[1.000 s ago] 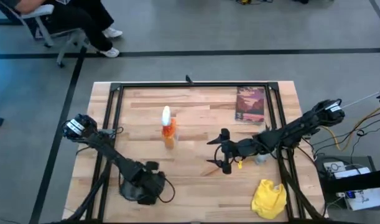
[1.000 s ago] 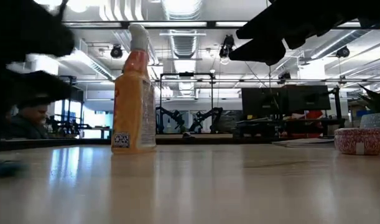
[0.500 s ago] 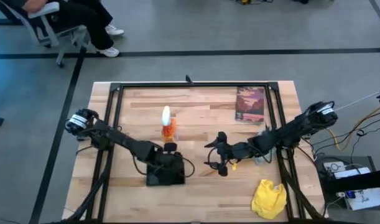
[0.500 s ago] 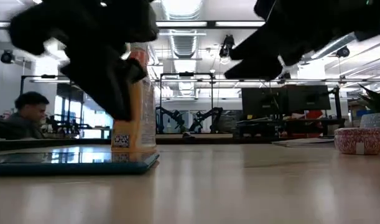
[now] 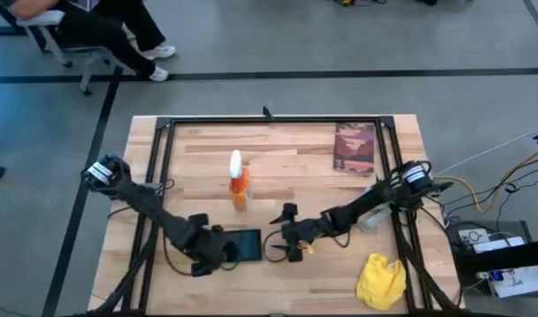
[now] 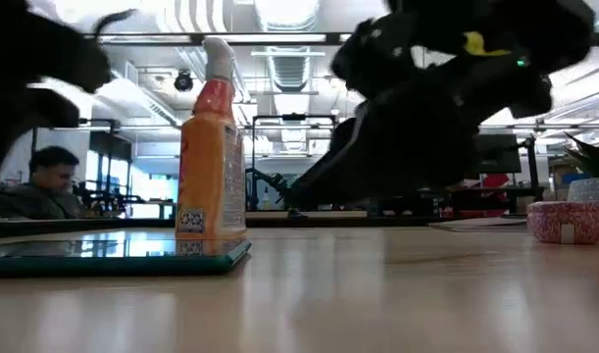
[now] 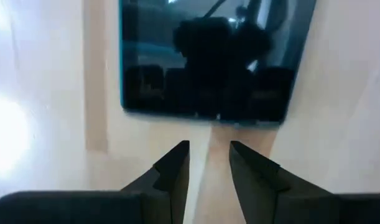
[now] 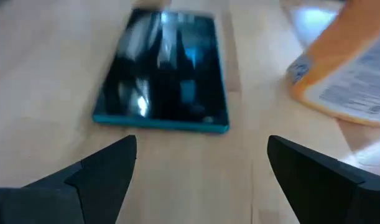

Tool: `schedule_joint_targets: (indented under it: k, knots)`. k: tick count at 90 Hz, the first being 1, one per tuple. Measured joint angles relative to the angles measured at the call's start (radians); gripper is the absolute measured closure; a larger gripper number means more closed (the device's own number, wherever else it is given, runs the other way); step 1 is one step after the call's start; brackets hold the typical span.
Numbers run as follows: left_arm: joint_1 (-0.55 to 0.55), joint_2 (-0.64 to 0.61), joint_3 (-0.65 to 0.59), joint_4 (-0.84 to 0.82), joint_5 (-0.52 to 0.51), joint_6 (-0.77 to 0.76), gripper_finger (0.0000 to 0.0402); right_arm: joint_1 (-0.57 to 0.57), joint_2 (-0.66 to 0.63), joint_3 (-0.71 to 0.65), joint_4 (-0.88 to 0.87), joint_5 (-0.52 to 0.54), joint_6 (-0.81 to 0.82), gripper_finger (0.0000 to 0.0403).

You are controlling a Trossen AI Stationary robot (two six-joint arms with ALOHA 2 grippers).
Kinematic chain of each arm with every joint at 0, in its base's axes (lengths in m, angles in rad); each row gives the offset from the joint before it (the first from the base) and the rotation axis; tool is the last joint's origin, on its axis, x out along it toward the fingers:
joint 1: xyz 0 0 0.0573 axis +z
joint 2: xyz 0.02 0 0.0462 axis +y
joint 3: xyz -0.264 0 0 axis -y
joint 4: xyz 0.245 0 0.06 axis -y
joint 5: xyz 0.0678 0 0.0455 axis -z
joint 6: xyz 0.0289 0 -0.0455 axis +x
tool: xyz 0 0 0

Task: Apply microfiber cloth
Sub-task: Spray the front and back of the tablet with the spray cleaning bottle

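Wooden planks make up the table, framed in black rails. An orange spray bottle with a white trigger stands upright near the middle; what it holds cannot be told. A black tablet lies flat toward the front edge, between the two grippers. The left gripper sits just beside the tablet's left end — its fingers nearly together, with only a narrow gap, holding nothing. The right gripper hovers just off the tablet's right end, its jaws spread wide and empty. The microfiber cloth lies crumpled at the table's front right corner — well apart from both grippers. A book rests near the far right.
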Motion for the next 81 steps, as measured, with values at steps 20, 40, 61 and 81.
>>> schedule_joint_targets:
  k: [20, 40, 61, 81]
  knots:
    - [-0.021, 0.015, -0.091, 0.151, -0.012, -0.060, 0.0303, 0.014, 0.084, 0.229, -0.338, 0.110, -0.178, 0.0059]
    - [-0.003, 0.046, -0.222, 0.401, 0.000, -0.051, 0.0303, 0.061, 0.197, 0.411, -0.481, 0.251, -0.397, 0.0059]
    - [0.004, 0.051, -0.216, 0.413, -0.065, 0.036, 0.0303, 0.109, 0.209, 0.467, -0.549, 0.394, -0.557, 0.0059]
    - [0.025, 0.057, -0.204, 0.448, -0.122, 0.110, 0.0303, 0.127, 0.196, 0.463, -0.576, 0.417, -0.644, 0.0059]
